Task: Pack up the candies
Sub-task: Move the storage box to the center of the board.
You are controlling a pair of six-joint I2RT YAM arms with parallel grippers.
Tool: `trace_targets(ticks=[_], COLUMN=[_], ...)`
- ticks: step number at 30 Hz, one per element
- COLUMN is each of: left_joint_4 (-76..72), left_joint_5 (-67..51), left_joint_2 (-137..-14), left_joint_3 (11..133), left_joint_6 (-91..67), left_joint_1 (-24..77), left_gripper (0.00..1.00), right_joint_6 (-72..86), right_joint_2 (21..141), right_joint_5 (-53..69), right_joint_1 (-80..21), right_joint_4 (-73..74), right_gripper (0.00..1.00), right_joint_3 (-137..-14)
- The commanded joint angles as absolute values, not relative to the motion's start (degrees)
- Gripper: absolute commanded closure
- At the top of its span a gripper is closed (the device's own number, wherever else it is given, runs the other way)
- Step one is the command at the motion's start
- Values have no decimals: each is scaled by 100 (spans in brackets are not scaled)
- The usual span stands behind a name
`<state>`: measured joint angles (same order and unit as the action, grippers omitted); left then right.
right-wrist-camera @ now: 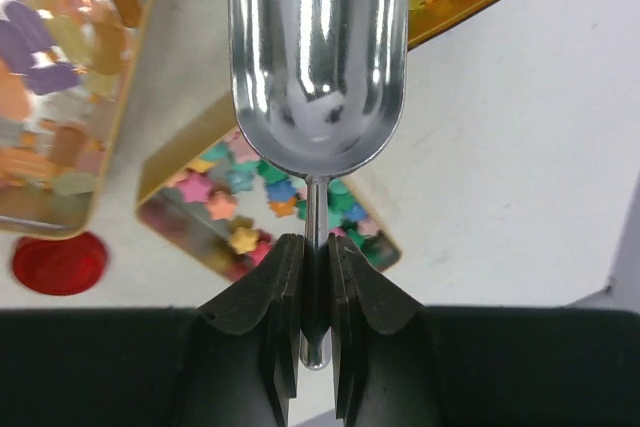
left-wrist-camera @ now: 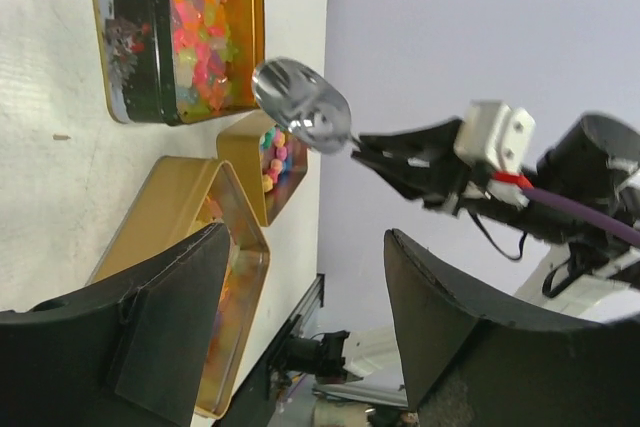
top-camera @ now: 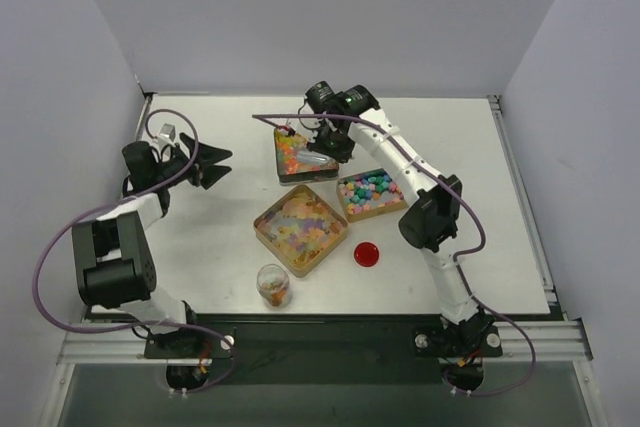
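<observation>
The candies fill three tins: bright gummy ones in a dark tin (top-camera: 293, 153) (left-wrist-camera: 195, 27), star-shaped ones in a small gold tin (top-camera: 370, 194) (right-wrist-camera: 262, 197), and pastel ones in a large gold tin (top-camera: 299, 229) (right-wrist-camera: 50, 97). More candies sit in a small clear jar (top-camera: 272, 285). My right gripper (top-camera: 328, 143) (right-wrist-camera: 316, 277) is shut on the handle of a metal scoop (right-wrist-camera: 318, 57) (left-wrist-camera: 301, 107). The scoop's bowl is empty and hangs above the tins. Off to the left, my left gripper (top-camera: 212, 165) (left-wrist-camera: 310, 317) stands open and holds nothing.
A flat red round lid (top-camera: 368, 253) (right-wrist-camera: 58, 264) lies on the table right of the large tin. The jar stands uncapped near the front edge. White walls close in the table on the left, back and right.
</observation>
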<state>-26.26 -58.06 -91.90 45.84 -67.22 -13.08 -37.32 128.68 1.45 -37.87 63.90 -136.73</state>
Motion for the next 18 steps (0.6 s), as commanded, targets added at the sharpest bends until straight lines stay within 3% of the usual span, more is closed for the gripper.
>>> trace_targets(ticks=[1, 8, 12, 15, 18], left_joint_4=[-1794, -669, 276, 1523, 2240], left_joint_5=[-5704, -5380, -4452, -3346, -2585], left_joint_2=[-8491, -8016, -8261, -8788, -9228], left_joint_3=[4448, 4219, 4718, 5865, 6537], left_joint_6=[-5688, -4668, -3591, -2580, -2085], left_joint_1=[-1248, -1152, -538, 243, 711], left_gripper=[26, 26, 25, 34, 49], right_joint_6=[-4972, -6011, -5758, -5118, -4520], right_joint_2=[13332, 13579, 13439, 13088, 12684], right_joint_5=[-1062, -1485, -1372, -1187, -1064], right_joint_1=[-3718, -3560, -3454, -3305, -3164], right_joint_4=[6680, 6048, 5889, 5626, 5476], right_gripper=[100, 100, 100, 100, 100], right_joint_3=[-14395, -14432, -14344, -14081, -13712])
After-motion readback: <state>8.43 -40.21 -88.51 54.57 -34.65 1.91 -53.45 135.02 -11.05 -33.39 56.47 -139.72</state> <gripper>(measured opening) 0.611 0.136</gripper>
